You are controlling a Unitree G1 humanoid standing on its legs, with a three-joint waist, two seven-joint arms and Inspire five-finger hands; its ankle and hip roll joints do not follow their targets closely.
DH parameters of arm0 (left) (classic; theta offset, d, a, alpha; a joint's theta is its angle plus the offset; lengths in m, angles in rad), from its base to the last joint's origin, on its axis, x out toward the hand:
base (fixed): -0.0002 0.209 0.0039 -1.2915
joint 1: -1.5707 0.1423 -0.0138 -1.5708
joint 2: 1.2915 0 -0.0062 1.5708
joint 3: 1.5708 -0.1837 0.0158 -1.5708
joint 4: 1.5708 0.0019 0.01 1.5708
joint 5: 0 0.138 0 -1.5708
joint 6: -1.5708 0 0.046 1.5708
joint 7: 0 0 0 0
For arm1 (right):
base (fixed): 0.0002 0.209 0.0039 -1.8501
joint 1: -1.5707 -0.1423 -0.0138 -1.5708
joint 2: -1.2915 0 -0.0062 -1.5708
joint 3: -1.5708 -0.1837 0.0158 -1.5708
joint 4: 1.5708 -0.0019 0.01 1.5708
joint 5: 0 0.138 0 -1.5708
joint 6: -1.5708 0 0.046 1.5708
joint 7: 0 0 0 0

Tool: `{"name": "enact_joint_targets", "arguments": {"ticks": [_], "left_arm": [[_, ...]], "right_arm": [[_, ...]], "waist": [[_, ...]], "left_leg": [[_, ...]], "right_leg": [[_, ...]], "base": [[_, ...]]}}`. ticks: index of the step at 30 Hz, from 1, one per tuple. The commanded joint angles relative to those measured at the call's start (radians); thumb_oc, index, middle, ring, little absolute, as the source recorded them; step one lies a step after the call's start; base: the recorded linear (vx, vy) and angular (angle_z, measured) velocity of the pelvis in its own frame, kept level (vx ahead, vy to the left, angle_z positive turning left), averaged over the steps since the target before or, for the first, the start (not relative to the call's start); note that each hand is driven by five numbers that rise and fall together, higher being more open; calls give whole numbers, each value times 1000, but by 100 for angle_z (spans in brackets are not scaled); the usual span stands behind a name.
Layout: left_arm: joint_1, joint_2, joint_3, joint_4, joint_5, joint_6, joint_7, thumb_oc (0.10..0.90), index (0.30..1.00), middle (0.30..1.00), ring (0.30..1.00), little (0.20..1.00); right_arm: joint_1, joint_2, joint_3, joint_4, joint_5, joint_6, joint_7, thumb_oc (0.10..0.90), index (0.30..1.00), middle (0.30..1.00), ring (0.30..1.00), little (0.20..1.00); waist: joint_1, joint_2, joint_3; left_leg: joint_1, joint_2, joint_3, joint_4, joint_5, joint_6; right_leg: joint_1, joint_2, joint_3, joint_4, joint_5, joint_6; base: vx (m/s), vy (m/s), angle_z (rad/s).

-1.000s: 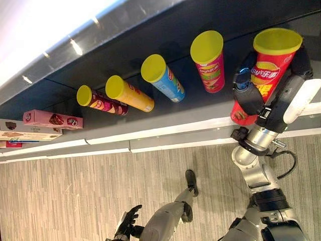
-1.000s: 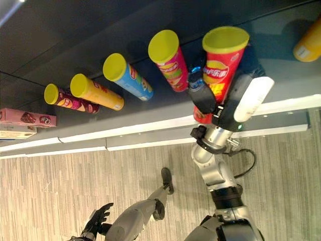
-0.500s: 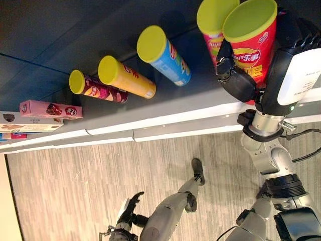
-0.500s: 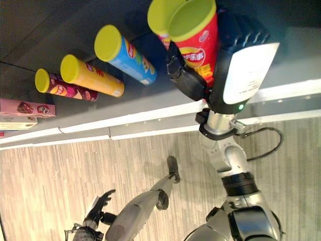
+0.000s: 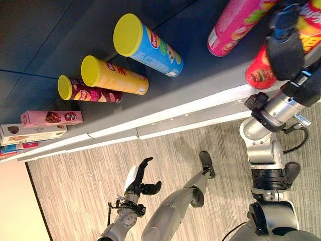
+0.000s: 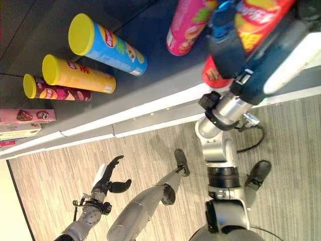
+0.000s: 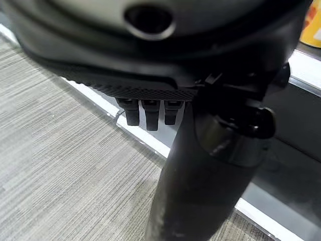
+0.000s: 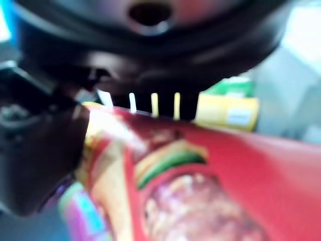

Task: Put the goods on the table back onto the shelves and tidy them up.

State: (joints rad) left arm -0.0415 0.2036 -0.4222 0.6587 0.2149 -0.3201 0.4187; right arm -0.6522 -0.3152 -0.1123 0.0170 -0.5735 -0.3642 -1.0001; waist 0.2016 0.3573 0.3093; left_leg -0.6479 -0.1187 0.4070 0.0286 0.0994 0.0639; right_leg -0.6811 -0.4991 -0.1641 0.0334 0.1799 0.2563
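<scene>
Red can [image 5: 262,70] top cut off by frame edge; pink can [image 5: 235,25] lid likewise; right wrist view blurred.

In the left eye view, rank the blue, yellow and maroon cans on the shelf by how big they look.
1. blue can, largest
2. yellow can
3. maroon can, smallest

They may well be the same size; the blue one's lid seems nearer the camera, so this ranks looks only.

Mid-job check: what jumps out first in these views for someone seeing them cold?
The right hand is curled round a red can at the shelf front, next to a pink can. Farther to the left along the shelf stand a blue can, a yellow can and a maroon can. The left hand hangs open low over the floor.
</scene>
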Motion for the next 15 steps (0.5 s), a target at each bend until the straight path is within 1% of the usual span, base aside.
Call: {"name": "enact_joint_targets", "arguments": {"ticks": [1, 2, 3, 4, 5, 6, 9, 11, 14, 15], "left_arm": [[73, 82, 0, -8, 27, 6, 99, 800, 900, 900, 900, 900], [69, 81, -1, -7, 30, 8, 105, 800, 900, 900, 900, 900], [65, 79, -2, -6, 34, 8, 113, 800, 900, 900, 900, 900], [62, 78, -1, -2, 39, 8, 122, 800, 900, 900, 900, 900], [63, 78, -1, -2, 39, 8, 122, 800, 900, 900, 900, 900], [61, 75, 4, 9, 41, 13, 132, 800, 900, 900, 900, 900], [59, 73, 9, 17, 40, 7, 131, 800, 900, 900, 900, 900], [57, 74, 9, 23, 39, 3, 131, 800, 900, 900, 900, 900], [54, 71, 8, 33, 38, 1, 133, 800, 900, 900, 900, 900], [51, 69, 7, 40, 37, 0, 133, 800, 900, 900, 900, 900]], "right_arm": [[52, 9, -36, -146, 98, -157, 35, 400, 300, 300, 300, 300], [50, 20, -43, -158, 123, -176, 43, 455, 382, 382, 382, 382], [51, 32, -46, -171, 148, -198, 53, 405, 307, 307, 307, 307], [55, 43, -50, -184, 177, -217, 68, 400, 300, 300, 300, 300], [56, 43, -51, -185, 179, -217, 71, 400, 300, 300, 300, 300], [73, 60, -47, -210, 238, -251, 111, 800, 900, 900, 900, 900], [86, 55, -35, -221, 273, -256, 140, 800, 900, 900, 900, 900], [93, 42, -25, -231, 301, -266, 166, 800, 900, 900, 900, 900], [100, 36, -23, -237, 309, -276, 178, 800, 900, 900, 900, 900], [107, 33, -21, -239, 311, -278, 177, 800, 900, 900, 900, 900]], "waist": [[15, 30, -94], [14, 30, -95], [13, 31, -96], [12, 31, -98], [12, 30, -98], [10, 27, -106], [10, 23, -112], [8, 15, -117], [5, 11, -120], [3, 6, -121]], "left_leg": [[-110, 42, -10, 137, -139, -70], [-111, 40, -10, 137, -139, -70], [-112, 39, -8, 138, -140, -70], [-111, 39, -7, 139, -142, -70], [-111, 38, -7, 139, -142, -70], [-107, 40, -6, 138, -145, -69], [-103, 41, -6, 139, -146, -69], [-100, 41, -9, 138, -146, -70], [-100, 42, -11, 142, -147, -70], [-99, 44, -13, 143, -147, -71]], "right_leg": [[-53, -65, -15, 49, 74, 5], [-54, -65, -15, 48, 75, 5], [-55, -66, -13, 47, 76, 5], [-57, -67, -13, 47, 78, 5], [-57, -67, -13, 47, 78, 5], [-57, -69, -13, 48, 81, 5], [-54, -69, -14, 49, 83, 5], [-49, -66, -14, 49, 85, 4], [-48, -64, -17, 50, 85, 3], [-46, -61, -17, 52, 83, 3]], "base": [[31, 42, -2], [28, 32, -2], [0, 0, 0], [0, 0, 0], [31, 26, -4], [24, 24, -4], [0, 0, 0], [0, 0, 0], [0, 0, 0], [0, 0, 0]]}}
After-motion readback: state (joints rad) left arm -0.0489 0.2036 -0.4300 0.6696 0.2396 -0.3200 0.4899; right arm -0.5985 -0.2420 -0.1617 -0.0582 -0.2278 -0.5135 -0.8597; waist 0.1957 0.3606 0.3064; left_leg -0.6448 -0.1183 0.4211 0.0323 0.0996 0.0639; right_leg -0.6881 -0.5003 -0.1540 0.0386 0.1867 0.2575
